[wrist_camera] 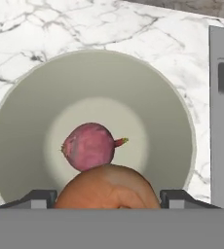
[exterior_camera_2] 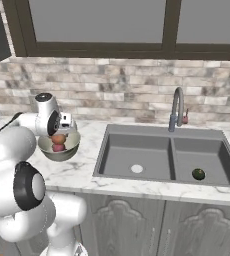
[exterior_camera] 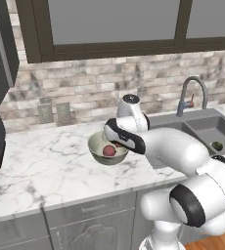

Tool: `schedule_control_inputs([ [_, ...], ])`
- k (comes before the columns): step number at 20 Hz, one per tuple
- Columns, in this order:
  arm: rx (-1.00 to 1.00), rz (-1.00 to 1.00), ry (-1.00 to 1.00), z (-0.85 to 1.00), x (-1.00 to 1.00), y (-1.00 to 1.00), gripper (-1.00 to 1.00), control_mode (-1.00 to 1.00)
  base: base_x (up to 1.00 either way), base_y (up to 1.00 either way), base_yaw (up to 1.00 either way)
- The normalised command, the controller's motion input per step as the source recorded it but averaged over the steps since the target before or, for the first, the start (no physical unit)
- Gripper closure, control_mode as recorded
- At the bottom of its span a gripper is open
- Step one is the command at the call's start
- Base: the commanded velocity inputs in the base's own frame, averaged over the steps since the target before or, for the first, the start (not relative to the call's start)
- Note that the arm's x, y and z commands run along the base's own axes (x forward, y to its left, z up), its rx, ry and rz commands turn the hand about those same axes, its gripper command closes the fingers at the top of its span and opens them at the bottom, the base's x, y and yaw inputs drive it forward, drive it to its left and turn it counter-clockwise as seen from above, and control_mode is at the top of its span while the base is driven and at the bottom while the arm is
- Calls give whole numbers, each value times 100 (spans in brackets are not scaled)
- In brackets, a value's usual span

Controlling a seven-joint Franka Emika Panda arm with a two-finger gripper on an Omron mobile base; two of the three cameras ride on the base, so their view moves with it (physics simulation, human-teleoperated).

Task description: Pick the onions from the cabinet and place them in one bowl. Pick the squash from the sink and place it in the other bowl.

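Orange onion [wrist_camera: 107,187] sits between your half-open pincer [wrist_camera: 107,194] tips, apparently gripped, right above the red onion [wrist_camera: 88,146] in the bowl [wrist_camera: 26,97] mid-bench. Release high and it may bounce out.

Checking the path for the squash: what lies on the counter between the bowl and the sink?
Nothing: in the right base view, bare marble runs from the bowl to the sink.

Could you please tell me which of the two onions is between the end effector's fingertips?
The orange-brown round onion; the reddish-purple round onion lies free on the bowl's floor.
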Motion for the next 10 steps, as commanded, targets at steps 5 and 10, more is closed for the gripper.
schedule_control_inputs([
  [5, 0, 0, -4, -26, 42, 0, 100, -100, 0, 0, 0],
  [10, 0, 0, -1, -23, 26, 0, 100, -100, 0, 0, 0],
])
